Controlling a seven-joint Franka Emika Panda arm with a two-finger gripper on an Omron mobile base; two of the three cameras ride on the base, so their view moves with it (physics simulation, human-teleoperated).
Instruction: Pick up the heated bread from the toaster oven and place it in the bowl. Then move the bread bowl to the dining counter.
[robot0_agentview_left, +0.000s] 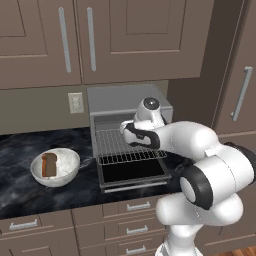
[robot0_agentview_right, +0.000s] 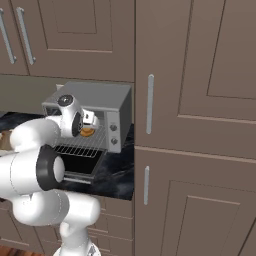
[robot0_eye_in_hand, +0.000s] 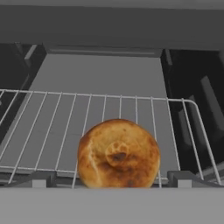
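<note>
One toaster oven (robot0_agentview_left: 131, 135) stands on the black marble worktop (robot0_agentview_left: 20, 150), its door (robot0_agentview_left: 134, 176) dropped flat toward 6 o'clock and its wire rack (robot0_agentview_left: 120, 145) pulled partly out over the door. One small round golden bun (robot0_eye_in_hand: 118, 154) lies on the rack toward its rear edge, toward the right side; in the right base view it shows as an orange spot (robot0_agentview_right: 87, 132) just behind the robot's wrist. The gripper (robot0_eye_in_hand: 113, 186) is inside the oven mouth, right above the rack, with the bun between its two finger tips (robot0_eye_in_hand: 37, 180); the fingers are spread wide and grip nothing.

At 9 o'clock from the oven, well apart from it, sits one white speckled bowl (robot0_agentview_left: 67, 167) with one dark brown bread slice (robot0_agentview_left: 48, 164) standing upright in it. One wall socket (robot0_agentview_left: 76, 102) is on the wall above and between bowl and oven. The arm's own elbow blocks the right half of the oven in the left base view. Two knobs (robot0_agentview_right: 114, 134) show on the oven's right panel. No writing or brand can be read anywhere. Brown cupboards (robot0_agentview_left: 125, 40) hang above, drawers (robot0_agentview_left: 132, 206) sit below.
</note>
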